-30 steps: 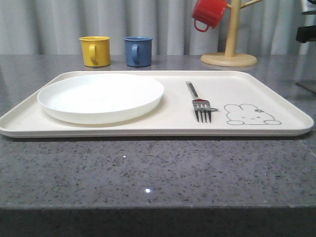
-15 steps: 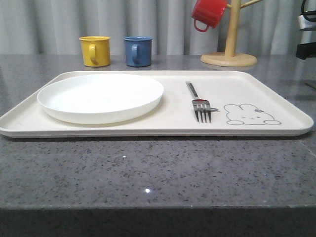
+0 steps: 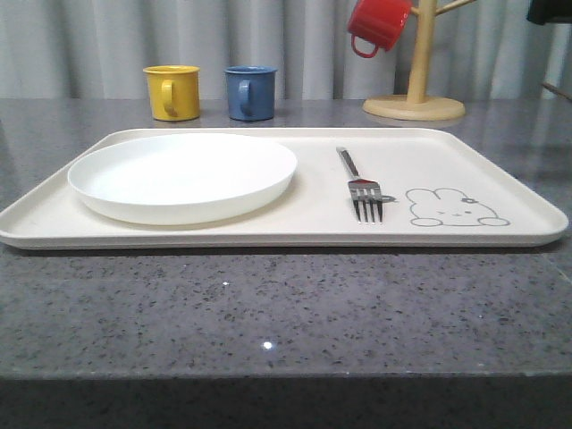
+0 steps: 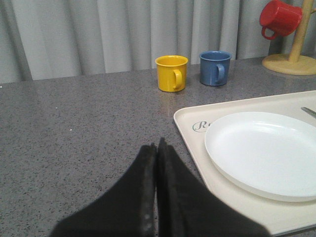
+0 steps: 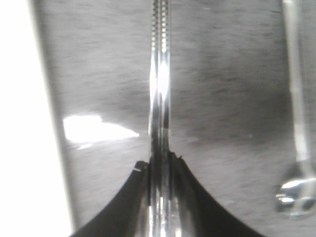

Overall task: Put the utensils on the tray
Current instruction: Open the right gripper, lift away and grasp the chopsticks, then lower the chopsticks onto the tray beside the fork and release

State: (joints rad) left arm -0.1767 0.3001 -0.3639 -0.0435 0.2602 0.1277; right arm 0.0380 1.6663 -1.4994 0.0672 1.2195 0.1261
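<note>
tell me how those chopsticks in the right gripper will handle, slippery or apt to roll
The chopsticks look like polished metal with bright glare, so probably slick, though the ridged tips may help. They seem thin and rigid, so unlikely to flex. The right gripper pinches both together; one could slide or scissor against the other.

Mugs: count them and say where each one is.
3. Yellow mug and blue mug stand on the counter behind the tray; red mug hangs on the wooden rack.

White plate (image 3: 182, 174) at 9 o'clock, empty. Yellow mug (image 3: 172, 91) and blue mug (image 3: 250, 92) side by side, apart, at 11 o'clock on grey speckled counter (image 3: 268, 313). Red mug (image 3: 378, 24) hangs on wooden mug tree (image 3: 416, 76), 1 o'clock. Grey curtain (image 3: 107, 45) behind.
</note>
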